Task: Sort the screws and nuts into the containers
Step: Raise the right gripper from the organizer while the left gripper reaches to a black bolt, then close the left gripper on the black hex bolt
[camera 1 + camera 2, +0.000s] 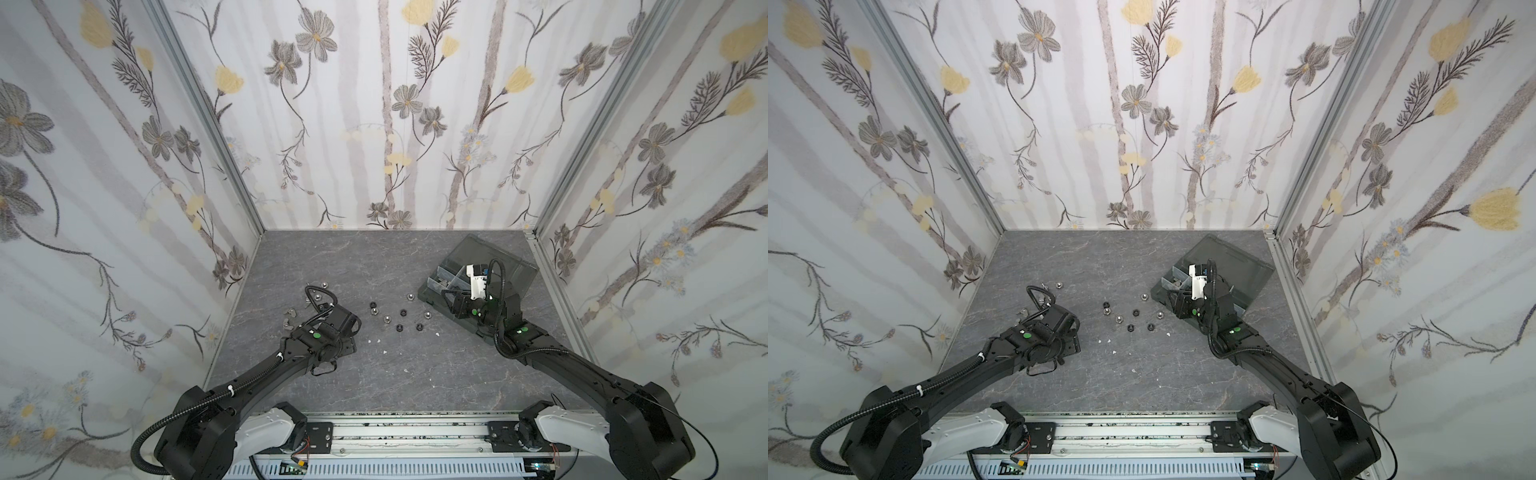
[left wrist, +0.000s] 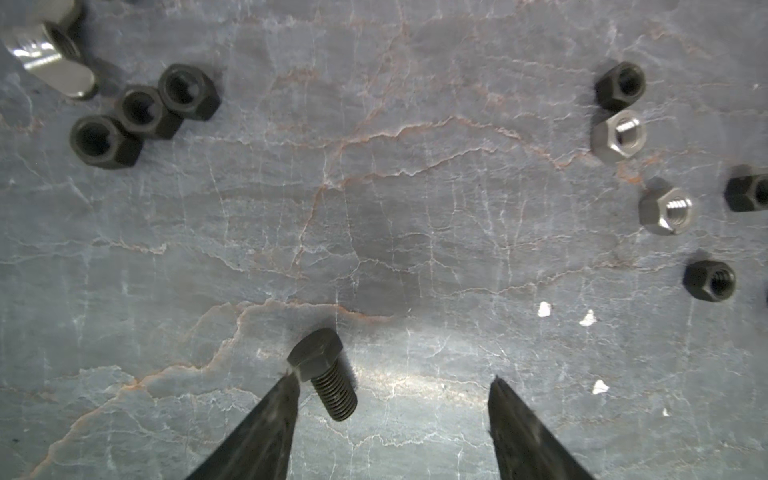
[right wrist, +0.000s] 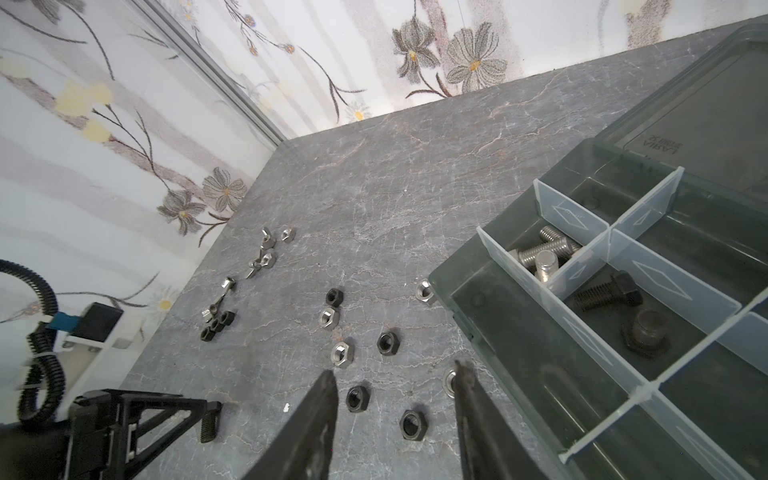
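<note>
Left pincer [image 2: 395, 378] low over the table [image 2: 374, 208], jaws apart. A black screw [image 2: 322, 372] lies below them, its head in line with one fingertip [image 2: 286, 390], the other jaw well clear. That looks like the pickup step. Next it needs to close squarely across the screw. The right pincer [image 3: 395, 369] is open and empty, a black nut [image 3: 357, 398] on the table far below its tips. The organizer box [image 3: 490, 332] sits beside it, black screws [image 3: 609, 293] already in one compartment.

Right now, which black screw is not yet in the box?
The black screw lying on the table below the left fingers, touching neither; the other two black screws sit in a box compartment.
</note>
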